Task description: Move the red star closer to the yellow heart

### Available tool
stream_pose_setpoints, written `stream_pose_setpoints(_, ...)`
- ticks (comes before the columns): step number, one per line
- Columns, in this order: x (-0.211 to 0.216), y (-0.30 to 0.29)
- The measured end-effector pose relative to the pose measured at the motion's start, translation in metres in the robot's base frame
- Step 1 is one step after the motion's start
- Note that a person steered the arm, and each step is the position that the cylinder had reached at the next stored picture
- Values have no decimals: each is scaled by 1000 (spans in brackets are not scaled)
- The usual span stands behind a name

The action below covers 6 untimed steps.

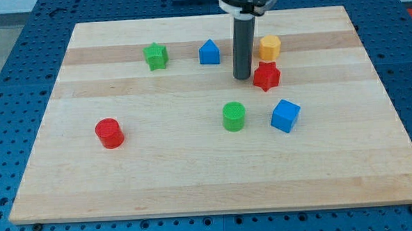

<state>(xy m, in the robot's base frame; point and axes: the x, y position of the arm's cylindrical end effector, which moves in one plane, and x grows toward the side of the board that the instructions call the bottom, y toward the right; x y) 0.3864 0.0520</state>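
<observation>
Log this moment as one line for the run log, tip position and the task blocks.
my tip: just left of red star, gap unclear | yellow block: above star, close, heart shape unclear | blue cube: below star

Bright, even light; sharp focus, faint soft shadows under blocks.

- The board [195,185] carries seven blocks, and the tip [243,78] rests on it.
- The tip sits just left of the red star [266,76], between the blue house-shaped block [209,53] and the yellow block [270,47].
- The yellow block lies just above the red star, near the view's top.
- The green star [156,56] lies left of the blue house-shaped block.
- The green cylinder [234,117] and blue cube [285,115] lie below the red star.
- The red cylinder [110,133] sits well apart, at the view's left.
</observation>
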Motion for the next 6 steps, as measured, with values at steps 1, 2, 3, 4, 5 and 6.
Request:
stream_pose_setpoints(1,22,0)
stream_pose_setpoints(2,46,12)
stream_pose_setpoints(3,53,49)
stream_pose_setpoints(4,44,88)
stream_pose_setpoints(5,24,89)
stream_pose_setpoints(6,19,61)
